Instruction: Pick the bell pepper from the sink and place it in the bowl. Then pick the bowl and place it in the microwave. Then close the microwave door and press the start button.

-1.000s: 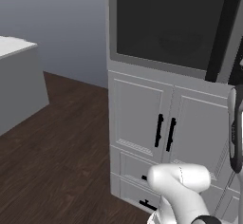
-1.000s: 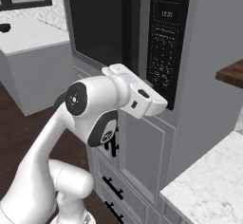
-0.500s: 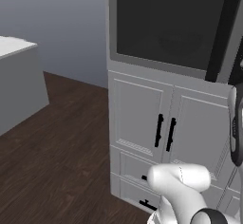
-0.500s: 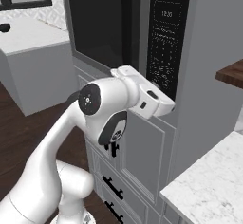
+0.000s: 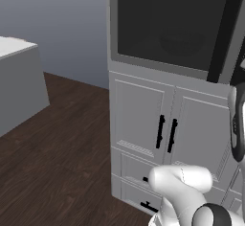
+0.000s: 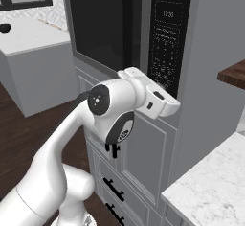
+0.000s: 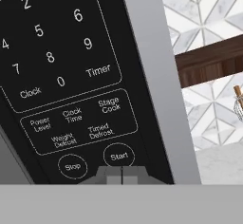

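Closer now than before, the white robot hand [image 6: 155, 101] has reached the microwave's black button strip [image 6: 166, 45]; its fingers [image 7: 122, 174] are pressed together, empty, just under the round Start button [image 7: 118, 155].

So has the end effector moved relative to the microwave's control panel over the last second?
Yes. In the right base view the end effector has edged toward the microwave's control panel.
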Motion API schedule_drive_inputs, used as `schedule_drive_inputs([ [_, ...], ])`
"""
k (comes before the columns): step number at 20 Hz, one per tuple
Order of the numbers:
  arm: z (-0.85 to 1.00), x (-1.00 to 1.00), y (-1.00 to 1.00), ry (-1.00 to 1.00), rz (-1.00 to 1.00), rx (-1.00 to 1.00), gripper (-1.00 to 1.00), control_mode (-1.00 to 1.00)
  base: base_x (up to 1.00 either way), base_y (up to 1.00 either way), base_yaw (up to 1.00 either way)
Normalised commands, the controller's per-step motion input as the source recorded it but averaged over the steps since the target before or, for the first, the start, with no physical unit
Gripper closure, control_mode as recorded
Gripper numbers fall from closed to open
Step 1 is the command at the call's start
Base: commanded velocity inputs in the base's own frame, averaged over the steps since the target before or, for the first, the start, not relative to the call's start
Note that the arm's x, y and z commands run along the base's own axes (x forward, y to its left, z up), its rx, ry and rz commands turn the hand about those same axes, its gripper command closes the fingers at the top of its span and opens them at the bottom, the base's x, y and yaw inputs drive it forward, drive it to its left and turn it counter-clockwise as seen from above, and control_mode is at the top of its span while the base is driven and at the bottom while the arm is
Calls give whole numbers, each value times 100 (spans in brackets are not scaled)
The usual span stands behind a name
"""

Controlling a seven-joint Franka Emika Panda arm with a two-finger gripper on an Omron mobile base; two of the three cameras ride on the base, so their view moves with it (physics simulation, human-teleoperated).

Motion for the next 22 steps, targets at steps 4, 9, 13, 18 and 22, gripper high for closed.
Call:
schedule_drive_inputs([
  [4, 0, 19, -4, 0, 0, 0, 100, -100, 0, 0, 0],
  [9, -13, 31, -18, 0, 0, 0, 100, -100, 0, 0, 0],
  [13, -19, 47, -15, 0, 0, 0, 100, -100, 0, 0, 0],
  [18, -33, 73, -6, 0, 3, 0, 100, -100, 0, 0, 0],
  [22, -27, 58, 0, 0, 3, 0, 100, -100, 0, 0, 0],
])
